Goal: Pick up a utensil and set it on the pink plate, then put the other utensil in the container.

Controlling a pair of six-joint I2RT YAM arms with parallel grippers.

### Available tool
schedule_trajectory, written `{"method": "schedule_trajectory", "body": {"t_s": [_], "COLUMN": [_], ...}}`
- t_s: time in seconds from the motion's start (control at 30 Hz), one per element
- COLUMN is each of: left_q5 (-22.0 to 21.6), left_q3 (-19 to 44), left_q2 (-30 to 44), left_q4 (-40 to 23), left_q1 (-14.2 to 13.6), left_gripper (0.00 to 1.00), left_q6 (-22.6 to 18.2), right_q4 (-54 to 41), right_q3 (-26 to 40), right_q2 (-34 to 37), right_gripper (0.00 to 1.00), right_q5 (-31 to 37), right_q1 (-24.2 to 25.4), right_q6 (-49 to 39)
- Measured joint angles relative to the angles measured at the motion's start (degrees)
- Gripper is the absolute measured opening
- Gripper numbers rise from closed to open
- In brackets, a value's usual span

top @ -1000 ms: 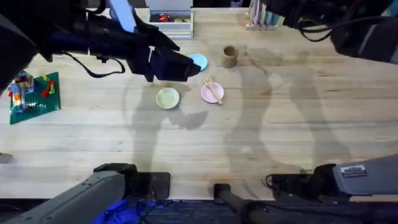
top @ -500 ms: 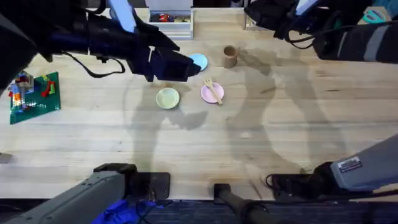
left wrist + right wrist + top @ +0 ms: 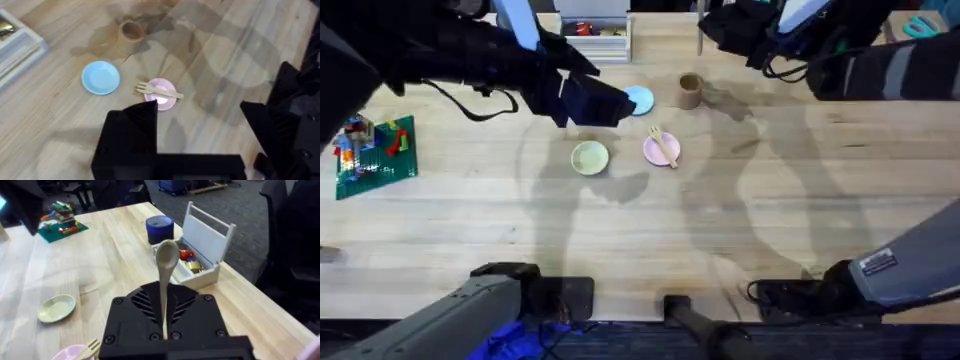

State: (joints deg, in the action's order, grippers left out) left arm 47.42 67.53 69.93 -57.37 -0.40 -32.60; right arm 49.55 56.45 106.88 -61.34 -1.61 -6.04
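Observation:
The wooden fork (image 3: 663, 146) lies across the pink plate (image 3: 656, 154), also seen in the left wrist view as the fork (image 3: 159, 91) on the pink plate (image 3: 163, 100). The tan container (image 3: 690, 91) stands upright just beyond, toward the far side. My left gripper (image 3: 610, 105) hovers left of the plate, open and empty (image 3: 200, 107). My right gripper (image 3: 720, 25) is high at the far edge, a little right of the container. It is shut (image 3: 165, 330) on the handle of the wooden spoon (image 3: 166, 256), whose bowl points away from the fingers.
A light blue plate (image 3: 640, 98) sits left of the container and a yellow-green plate (image 3: 589, 157) left of the pink one. A white tray (image 3: 595, 28) and dark blue cup (image 3: 160, 228) stand at the far edge. A Lego board (image 3: 375, 150) lies far left.
The right arm has moved left along the far edge, closer to the container, carrying the spoon. The left arm has shifted only slightly.

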Motion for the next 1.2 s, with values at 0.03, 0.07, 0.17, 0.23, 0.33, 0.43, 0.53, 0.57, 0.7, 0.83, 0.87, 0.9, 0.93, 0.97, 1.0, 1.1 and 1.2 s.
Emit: {"method": "schedule_trajectory", "body": {"t_s": [0.03, 0.07, 0.17, 0.23, 0.33, 0.43, 0.53, 0.57, 0.7, 0.83, 0.87, 0.9, 0.93, 0.97, 1.0, 1.1, 1.2], "left_q5": [-0.82, -1.62, -4.08, -5.62, -8.07, -10.1, -11.42, -11.67, -12.4, -12.71, -12.72, -12.74, -12.74, -12.74, -12.74, -12.74, -12.74], "left_q3": [0.0, 0.0, 0.0, 0.0, 0.0, 0.0, 0.0, 0.0, 0.0, 0.0, 0.0, 0.0, 0.0, 0.0, 0.0, 0.0, 0.0], "left_q2": [0.0, -0.02, -0.02, -0.02, 0.0, -0.02, -0.02, -0.02, -0.02, -0.01, -0.01, -0.02, 0.0, 0.0, 0.0, -0.02, -0.02], "left_q4": [0.19, 0.39, 1.0, 1.28, 1.49, 1.65, 1.96, 2.1, 2.34, 2.34, 2.34, 2.34, 2.34, 2.34, 2.34, 2.34, 2.34], "left_q1": [0.0, 0.0, 0.0, 0.0, 0.0, 0.0, 0.0, 0.0, 0.0, 0.0, 0.0, 0.0, 0.0, 0.0, 0.0, 0.0, 0.0], "left_gripper": [0.992, 0.992, 0.992, 0.992, 0.992, 0.992, 0.992, 0.992, 0.992, 0.992, 0.992, 0.991, 0.991, 0.992, 0.991, 0.991, 0.991], "left_q6": [0.0, 0.0, 0.0, 0.0, 0.0, 0.0, -0.01, -0.02, -0.02, -0.02, 0.0, 0.0, -0.01, -0.02, -0.02, -0.02, -0.02], "right_q4": [0.61, 0.92, 1.38, 1.39, 1.41, 2.02, 5.09, 5.74, 7.13, 10.45, 11.28, 11.71, 11.92, 12.14, 12.21, 13.55, 15.8], "right_q3": [0.0, 0.0, 0.0, 0.0, 0.0, 0.0, 0.0, 0.0, 0.0, -0.04, -0.04, -0.04, -0.04, -0.04, -0.04, -0.04, -0.04], "right_q2": [0.15, 0.19, 0.19, 0.19, 0.23, 0.41, 1.81, 2.44, 5.09, 6.86, 7.18, 7.4, 7.7, 8.06, 8.5, 9.99, 11.39], "right_gripper": [0.033, 0.033, 0.033, 0.033, 0.033, 0.033, 0.034, 0.034, 0.035, 0.034, 0.034, 0.034, 0.034, 0.034, 0.034, 0.034, 0.034], "right_q5": [0.0, -0.02, -0.04, -0.24, -1.01, -1.48, -2.7, -3.12, -4.05, -4.35, -4.42, -4.46, -4.49, -4.5, -4.5, -4.5, -4.5], "right_q1": [-0.28, -0.51, -0.7, -0.7, -0.7, -0.7, -0.68, -0.68, -0.63, -0.63, -0.63, -0.63, -0.63, -0.63, -0.63, -0.46, -0.15], "right_q6": [0.0, -0.01, -0.02, -0.07, -0.89, -1.37, -1.71, -1.75, -1.92, -2.14, -2.16, -2.17, -2.18, -2.19, -2.18, -2.18, -2.14]}}
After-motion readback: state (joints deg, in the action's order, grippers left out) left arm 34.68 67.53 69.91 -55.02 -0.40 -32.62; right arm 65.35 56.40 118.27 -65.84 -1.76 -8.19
